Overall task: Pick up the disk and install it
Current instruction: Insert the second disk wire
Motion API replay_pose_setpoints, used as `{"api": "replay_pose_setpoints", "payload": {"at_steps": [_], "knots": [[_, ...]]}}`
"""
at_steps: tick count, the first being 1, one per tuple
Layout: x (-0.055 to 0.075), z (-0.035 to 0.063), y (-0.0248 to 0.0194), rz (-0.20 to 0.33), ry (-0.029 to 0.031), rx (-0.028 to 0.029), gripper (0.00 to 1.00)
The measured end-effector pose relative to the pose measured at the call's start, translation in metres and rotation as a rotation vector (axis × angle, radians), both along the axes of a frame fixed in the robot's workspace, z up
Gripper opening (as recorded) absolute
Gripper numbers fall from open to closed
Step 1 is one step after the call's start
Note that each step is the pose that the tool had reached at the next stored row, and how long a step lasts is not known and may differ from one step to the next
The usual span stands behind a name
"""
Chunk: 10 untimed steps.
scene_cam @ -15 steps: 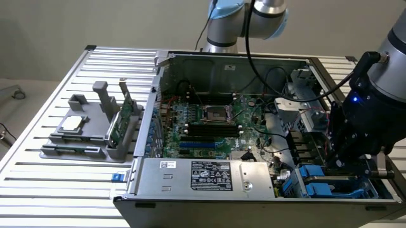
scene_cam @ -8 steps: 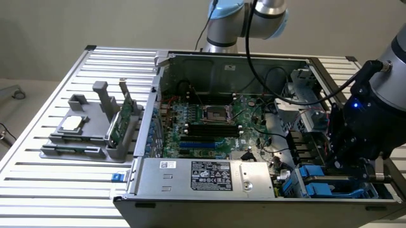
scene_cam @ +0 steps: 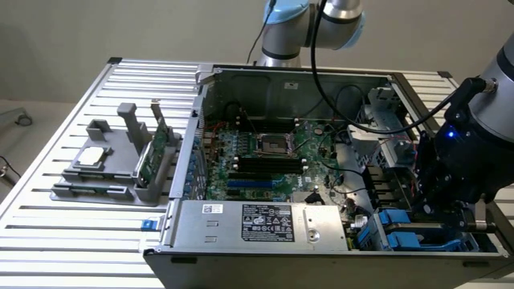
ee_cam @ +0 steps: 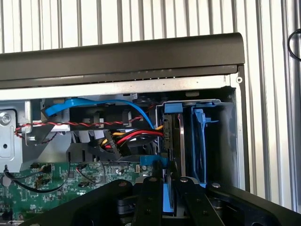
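Disk upright btwn gripper jaws, clamped on it, inside case drive bay.

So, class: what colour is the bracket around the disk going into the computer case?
Blue; the bracket shows best in the wrist view.

Lighting's pretty even overhead stuff, nothing harsh. In the exterior view the slatted bench blows out nearly white along its front edge, and the ribs in the wrist view glare just as hard. Inside of the computer case sits dimmer, with soft shadow under its walls. The arm at the exterior view's right is a dark mass with barely any detail. In the wrist view the black linkage up close goes soft.
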<state>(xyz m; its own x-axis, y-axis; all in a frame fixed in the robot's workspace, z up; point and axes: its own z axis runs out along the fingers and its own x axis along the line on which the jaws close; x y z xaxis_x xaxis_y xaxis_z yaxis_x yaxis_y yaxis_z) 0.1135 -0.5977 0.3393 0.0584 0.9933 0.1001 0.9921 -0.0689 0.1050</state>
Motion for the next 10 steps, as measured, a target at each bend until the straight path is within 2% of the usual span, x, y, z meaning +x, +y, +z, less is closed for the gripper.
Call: {"api": "replay_pose_setpoints", "payload": {"at_steps": [4, 10], "knots": [[-0.0001, 0.0, 0.0, 0.0, -0.0007, 0.0, 0.16], [-0.0001, 0.0, 0.0, 0.002, -0.0064, 0.0001, 0.16]]}}
